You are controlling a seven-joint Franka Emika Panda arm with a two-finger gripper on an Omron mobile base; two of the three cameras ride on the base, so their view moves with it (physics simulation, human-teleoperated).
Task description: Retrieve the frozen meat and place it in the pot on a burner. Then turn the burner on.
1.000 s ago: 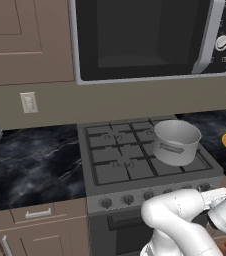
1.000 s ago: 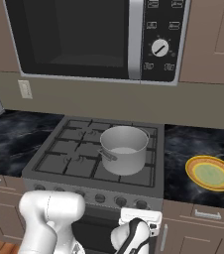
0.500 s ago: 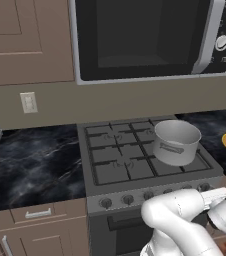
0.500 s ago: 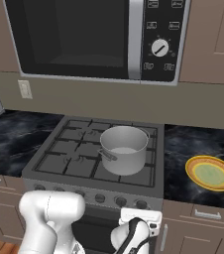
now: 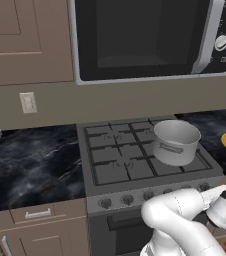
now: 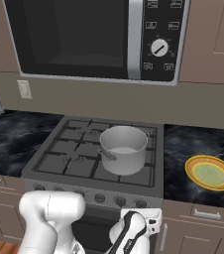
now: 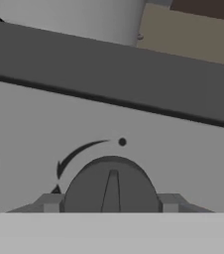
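The round dark stove knob was gripped between the gripper's closed fingertips; twisting it would likely light the burner under the grey brushed-metal pot.

There was one pot on one stove, one microwave above, one yellow dish on the surface, two wall outlets, and six knobs along the stove's front.
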